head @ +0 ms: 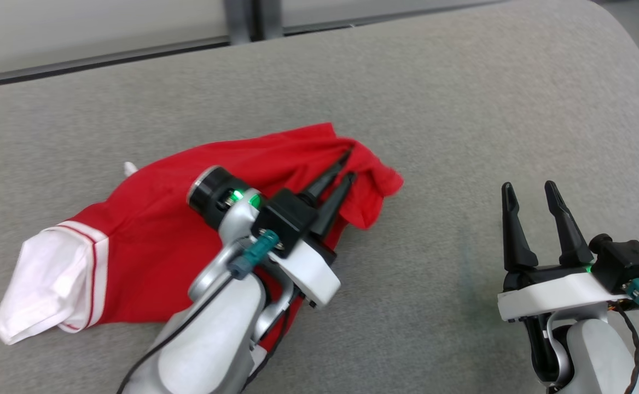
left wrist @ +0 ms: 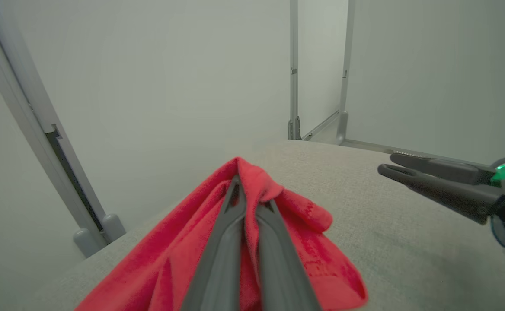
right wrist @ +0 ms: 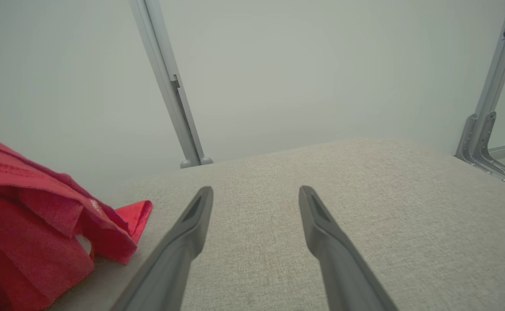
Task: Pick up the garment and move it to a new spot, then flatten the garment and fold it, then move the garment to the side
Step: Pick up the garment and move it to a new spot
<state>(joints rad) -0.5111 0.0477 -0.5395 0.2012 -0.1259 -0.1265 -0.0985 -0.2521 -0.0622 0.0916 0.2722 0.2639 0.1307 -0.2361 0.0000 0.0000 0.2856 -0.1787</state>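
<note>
The garment (head: 155, 219) is a red shirt with a white, red-striped sleeve at its left end, lying crumpled on the grey table (head: 462, 109). My left gripper (head: 348, 164) is shut on a fold of the red cloth near the shirt's far right edge. In the left wrist view the pinched fabric (left wrist: 252, 181) peaks up around my left gripper (left wrist: 252, 194), and the shirt drapes down on both sides. To the right, my right gripper (head: 533, 194) stands open above bare table. In the right wrist view, the open right gripper (right wrist: 256, 192) has the garment (right wrist: 32, 216) at its left.
The grey fabric-covered table stretches wide to the right and behind the shirt. Its far edge (head: 106, 57) runs along a pale wall with grey metal frame posts (right wrist: 166, 82). The right gripper's fingers (left wrist: 434, 181) reach in from the right of the left wrist view.
</note>
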